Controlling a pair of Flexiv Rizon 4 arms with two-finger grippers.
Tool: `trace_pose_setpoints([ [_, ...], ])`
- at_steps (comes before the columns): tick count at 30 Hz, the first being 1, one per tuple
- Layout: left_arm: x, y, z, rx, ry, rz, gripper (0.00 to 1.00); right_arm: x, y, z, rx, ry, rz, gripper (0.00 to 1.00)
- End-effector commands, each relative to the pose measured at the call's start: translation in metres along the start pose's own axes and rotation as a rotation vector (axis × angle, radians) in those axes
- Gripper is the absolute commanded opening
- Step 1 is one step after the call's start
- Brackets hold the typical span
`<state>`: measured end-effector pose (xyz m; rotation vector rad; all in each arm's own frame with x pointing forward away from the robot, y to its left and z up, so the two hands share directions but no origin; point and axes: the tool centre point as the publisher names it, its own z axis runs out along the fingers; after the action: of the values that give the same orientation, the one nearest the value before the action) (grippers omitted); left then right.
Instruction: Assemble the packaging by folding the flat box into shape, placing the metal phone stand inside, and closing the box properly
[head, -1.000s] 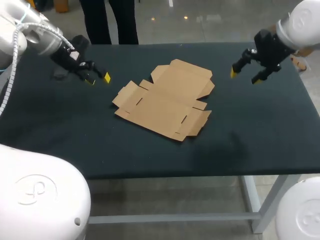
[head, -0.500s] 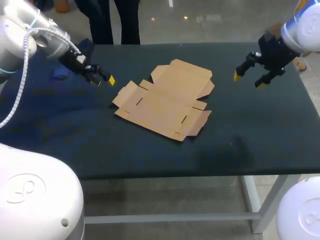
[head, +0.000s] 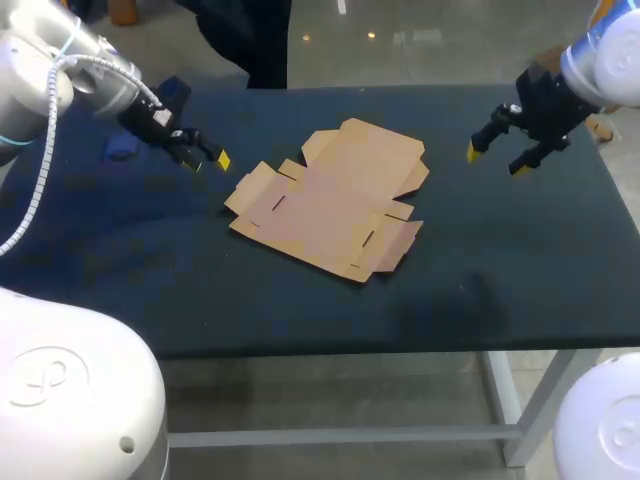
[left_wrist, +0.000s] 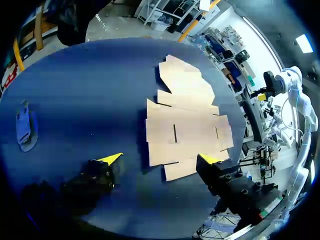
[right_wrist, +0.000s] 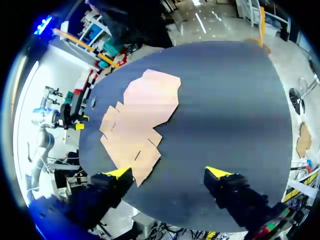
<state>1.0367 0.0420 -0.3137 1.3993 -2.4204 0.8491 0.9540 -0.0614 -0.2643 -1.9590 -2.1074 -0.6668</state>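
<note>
- Lying at the table's (head: 520, 260) left end, a small blue object (head: 120, 148) sits near the left arm and well apart from the cardboard. It may be the phone stand, but I cannot tell.
- Next comes the left gripper (head: 205, 160), hovering above the table with its yellow-tipped fingers spread and nothing between them. Its wrist view shows the box's nearest flaps just ahead of the tips.
- In the middle of the table lies the flat box (head: 325, 195), fully unfolded with every flap down, and neither arm touches it.
- Over the table's right part hangs the right gripper (head: 495, 158), its fingers spread wide and empty, well apart from the box's right edge.
- As I judge it, the task is at its first step, folding the blank into shape. Nothing is raised, packed or closed.
- The next move probably calls for one gripper to come down onto a side flap and lift it along its crease. The other would pin the base panel so the sheet does not slide on the dark tabletop.
</note>
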Motion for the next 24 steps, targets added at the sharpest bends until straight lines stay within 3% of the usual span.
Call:
trace_pose_setpoints([
  [1, -0.015, -0.010, 0.027, -0.105, 0.087, 0.080, 1.00, -0.005, -0.022, -0.007, 0.031, -0.032, -0.014, 1.00],
  [2, -0.031, -0.019, 0.055, -0.100, 0.083, 0.079, 1.00, -0.006, -0.021, -0.006, 0.031, -0.033, -0.015, 1.00],
  [15, -0.022, -0.016, 0.041, -0.060, 0.055, 0.091, 1.00, -0.007, -0.016, -0.001, 0.038, -0.017, -0.028, 1.00],
  [24, -0.025, -0.018, 0.057, -0.072, 0.064, 0.100, 1.00, -0.006, -0.022, -0.005, 0.035, -0.019, -0.032, 1.00],
])
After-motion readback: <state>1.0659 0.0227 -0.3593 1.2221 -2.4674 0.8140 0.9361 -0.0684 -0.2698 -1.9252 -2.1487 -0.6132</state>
